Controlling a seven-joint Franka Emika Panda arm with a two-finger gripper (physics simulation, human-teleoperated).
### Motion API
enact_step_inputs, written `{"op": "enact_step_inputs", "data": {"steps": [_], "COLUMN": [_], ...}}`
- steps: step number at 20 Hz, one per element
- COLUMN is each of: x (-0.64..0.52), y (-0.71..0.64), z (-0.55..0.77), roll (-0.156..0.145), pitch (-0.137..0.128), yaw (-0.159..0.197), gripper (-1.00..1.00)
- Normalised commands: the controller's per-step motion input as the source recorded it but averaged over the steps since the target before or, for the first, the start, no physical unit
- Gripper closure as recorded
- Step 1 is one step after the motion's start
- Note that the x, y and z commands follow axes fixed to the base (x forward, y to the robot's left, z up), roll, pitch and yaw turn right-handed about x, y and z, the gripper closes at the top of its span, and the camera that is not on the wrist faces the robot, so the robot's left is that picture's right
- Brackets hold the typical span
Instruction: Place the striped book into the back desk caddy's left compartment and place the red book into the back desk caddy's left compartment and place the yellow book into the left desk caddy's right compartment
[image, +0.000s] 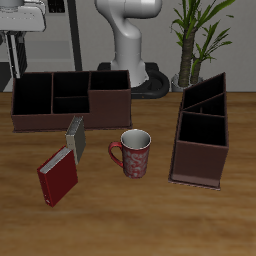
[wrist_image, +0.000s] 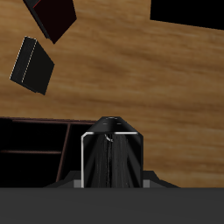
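Observation:
The striped book (wrist_image: 112, 162) hangs black and close under the wrist camera, with my gripper (wrist_image: 112, 179) shut on it. In the exterior view my gripper (image: 18, 48) is high above the back desk caddy (image: 60, 120), over its left compartment (image: 32, 95); the book hardly shows there. The caddy's dark sections (wrist_image: 31, 140) lie just beyond the book. Upright on the wood in front of that caddy stands the red book (image: 58, 178) (wrist_image: 52, 13). Against the caddy's front wall leans the yellow book (image: 75, 138) (wrist_image: 33, 66). The left desk caddy (image: 198, 160) stands apart, beyond the mug.
A red-patterned mug (image: 134, 153) stands between the books and the taller caddy. The robot's white base (image: 130, 45) and a potted plant (image: 195, 35) are behind the caddies. The table's edge (wrist_image: 184, 19) shows beyond the wood.

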Motion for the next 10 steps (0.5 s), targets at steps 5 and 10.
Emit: {"op": "enact_step_inputs", "data": {"steps": [5, 10], "x": [-0.05, -0.08], "y": [0.18, 0.15], "z": [-0.41, -0.39], "roll": [0.052, 0.052], "pitch": [0.022, 0.019], "yaw": [-0.02, -0.028], "gripper": [1.0, 1.0]}}
